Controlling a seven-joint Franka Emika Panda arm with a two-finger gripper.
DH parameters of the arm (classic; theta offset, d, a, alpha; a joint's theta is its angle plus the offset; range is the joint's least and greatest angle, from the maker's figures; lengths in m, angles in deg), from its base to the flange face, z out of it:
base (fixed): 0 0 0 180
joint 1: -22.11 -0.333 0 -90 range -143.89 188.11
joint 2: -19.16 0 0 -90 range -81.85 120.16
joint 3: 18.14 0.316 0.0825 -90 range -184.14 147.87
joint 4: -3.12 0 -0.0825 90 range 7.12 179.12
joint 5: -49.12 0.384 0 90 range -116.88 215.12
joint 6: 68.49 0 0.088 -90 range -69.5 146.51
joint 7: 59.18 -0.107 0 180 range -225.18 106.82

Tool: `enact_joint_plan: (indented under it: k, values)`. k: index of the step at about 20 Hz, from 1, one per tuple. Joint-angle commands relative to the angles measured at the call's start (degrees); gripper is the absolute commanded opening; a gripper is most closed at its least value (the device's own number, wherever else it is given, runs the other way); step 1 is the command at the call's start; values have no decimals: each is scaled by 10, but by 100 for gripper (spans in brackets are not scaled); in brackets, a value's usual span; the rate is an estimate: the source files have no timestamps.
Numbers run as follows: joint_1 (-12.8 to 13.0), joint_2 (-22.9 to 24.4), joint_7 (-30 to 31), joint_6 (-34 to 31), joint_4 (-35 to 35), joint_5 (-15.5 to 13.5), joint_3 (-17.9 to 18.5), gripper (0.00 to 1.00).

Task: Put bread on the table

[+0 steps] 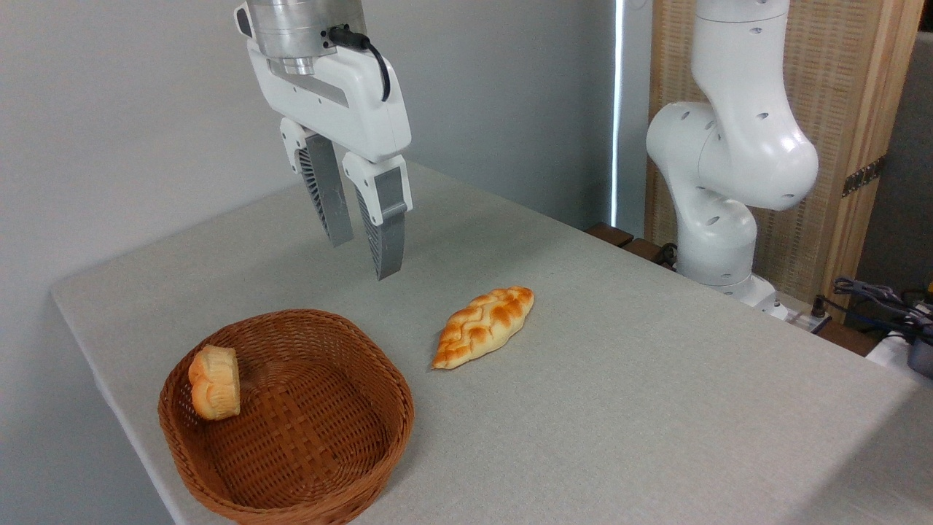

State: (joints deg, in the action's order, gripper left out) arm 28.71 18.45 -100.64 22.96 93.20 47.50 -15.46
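1. The gripper (362,257) hangs above the table (656,408), fingers wide apart, holding nothing.
2. The bread (215,383) leans against the basket (291,467) wall at 9 o'clock.
3. A braided loaf (482,326) lies on the cloth at the basket's 2 o'clock.

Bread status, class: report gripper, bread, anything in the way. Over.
Gripper open, empty, hovering above the table. Bread leaning against the left inner wall of the basket. Braided loaf on the cloth, right of basket, clear of the path.
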Motion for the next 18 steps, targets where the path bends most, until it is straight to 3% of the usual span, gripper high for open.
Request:
enact_joint_plan:
  k: [1, 15, 18]
  values:
    - [4, -1, -7, -2, -5, -11, 9, 100]
    - [3, 1, -4, -2, -4, -14, 8, 100]
    - [5, 1, 49, 12, 0, -13, 1, 100]
